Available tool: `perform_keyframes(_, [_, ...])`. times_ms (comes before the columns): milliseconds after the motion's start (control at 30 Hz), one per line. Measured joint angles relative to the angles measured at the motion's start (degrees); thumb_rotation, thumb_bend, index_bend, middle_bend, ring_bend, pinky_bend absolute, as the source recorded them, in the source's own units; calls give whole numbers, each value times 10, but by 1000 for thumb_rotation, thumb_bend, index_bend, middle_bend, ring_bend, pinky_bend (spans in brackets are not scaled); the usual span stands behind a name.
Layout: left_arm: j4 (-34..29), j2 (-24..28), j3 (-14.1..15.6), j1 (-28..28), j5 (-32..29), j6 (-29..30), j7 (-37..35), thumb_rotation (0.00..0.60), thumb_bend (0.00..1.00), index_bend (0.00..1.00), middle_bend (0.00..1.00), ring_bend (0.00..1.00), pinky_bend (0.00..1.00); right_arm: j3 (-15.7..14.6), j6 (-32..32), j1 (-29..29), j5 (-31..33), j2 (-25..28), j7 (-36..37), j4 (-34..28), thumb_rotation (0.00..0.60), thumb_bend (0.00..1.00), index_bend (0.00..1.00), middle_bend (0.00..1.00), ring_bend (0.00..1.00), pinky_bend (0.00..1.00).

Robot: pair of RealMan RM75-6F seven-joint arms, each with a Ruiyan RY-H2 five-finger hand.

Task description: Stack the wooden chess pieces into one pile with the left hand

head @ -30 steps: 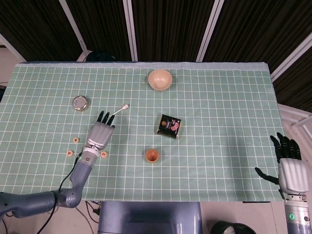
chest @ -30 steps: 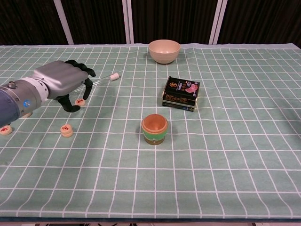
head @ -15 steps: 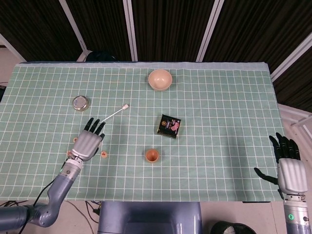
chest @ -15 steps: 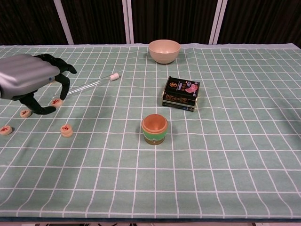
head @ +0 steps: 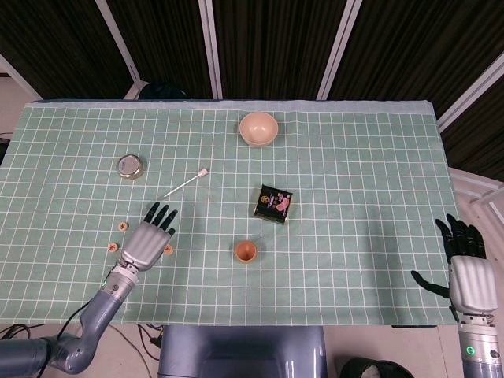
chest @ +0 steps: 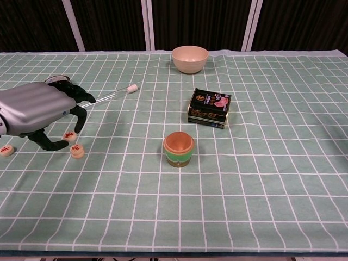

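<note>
Chest view: left hand (chest: 38,111) apparently pinching chess piece (chest: 68,135)

The left robot hand (chest: 38,109), pinching a wooden chess piece (chest: 69,135) in its curled fingers, has swung from the middle left of the frame out toward the left edge, then back down and right. The piece now sits just above a second chess piece (chest: 77,150) on the desk.

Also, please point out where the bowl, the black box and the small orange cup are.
bowl (head: 258,128), head view, on its inner bottom.
black box (chest: 209,107), chest view, on its printed top face.
small orange cup (chest: 178,149), chest view, on its outer wall.
</note>
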Motion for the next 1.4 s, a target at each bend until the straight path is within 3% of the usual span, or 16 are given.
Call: perform_keyframes(1400, [22,-29,-4,13,14,-14,39,600,311,462,78,0,0,2,-2,0,5,1,-1,-2,600,233,89,14,25,0])
